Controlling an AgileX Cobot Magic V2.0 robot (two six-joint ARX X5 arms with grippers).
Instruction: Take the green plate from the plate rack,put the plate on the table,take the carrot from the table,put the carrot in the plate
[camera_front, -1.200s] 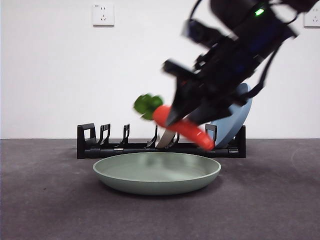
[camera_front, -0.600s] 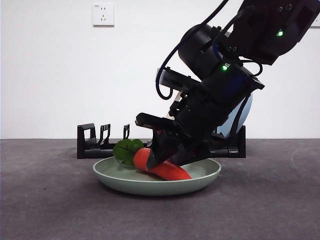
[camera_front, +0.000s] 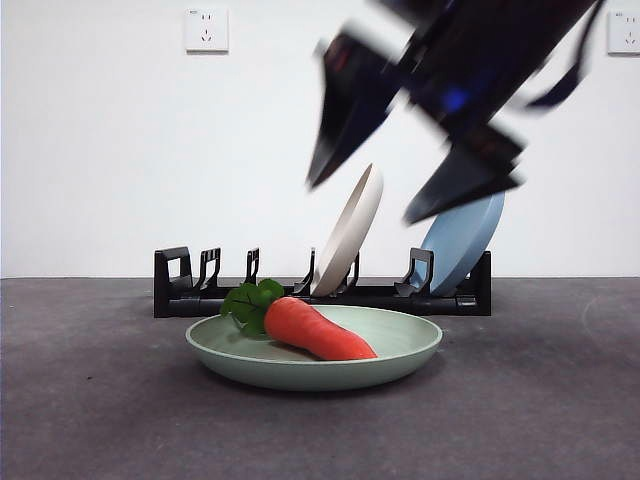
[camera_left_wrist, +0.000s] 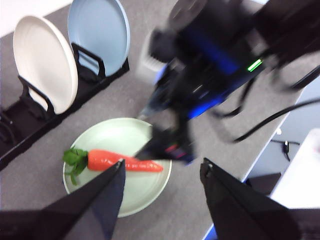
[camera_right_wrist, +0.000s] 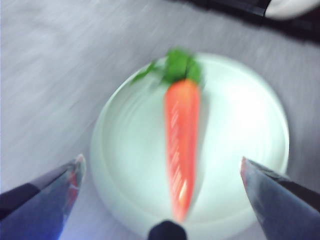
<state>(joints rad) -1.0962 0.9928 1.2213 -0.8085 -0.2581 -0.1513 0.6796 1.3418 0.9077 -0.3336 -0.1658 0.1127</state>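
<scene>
Nearest the front camera, on the table (camera_front: 90, 420), sits the green plate (camera_front: 400, 352), and the carrot (camera_front: 315, 331) lies inside it, leafy tuft toward one rim and tapered tip close to the opposite rim. Above the plate hangs the right gripper (camera_front: 415, 170), blurred, its two black jaws spread wide apart and holding nothing; the carrot lies below the gap between them, clear of both. From the right wrist camera the carrot runs lengthwise down the middle between the jaws of the right gripper (camera_right_wrist: 162, 172), with the plate's pale rim reaching out toward each jaw tip. The left gripper (camera_left_wrist: 160, 175) hovers higher and off to the side, its jaws also apart and empty, looking down on plate, carrot and the other arm. Behind the plate stands the plate rack (camera_front: 180, 275), a cream-white plate (camera_front: 350, 230) and a dusty-blue plate (camera_front: 465, 240) leaning upright in its slots, well beyond either pair of jaws.
</scene>
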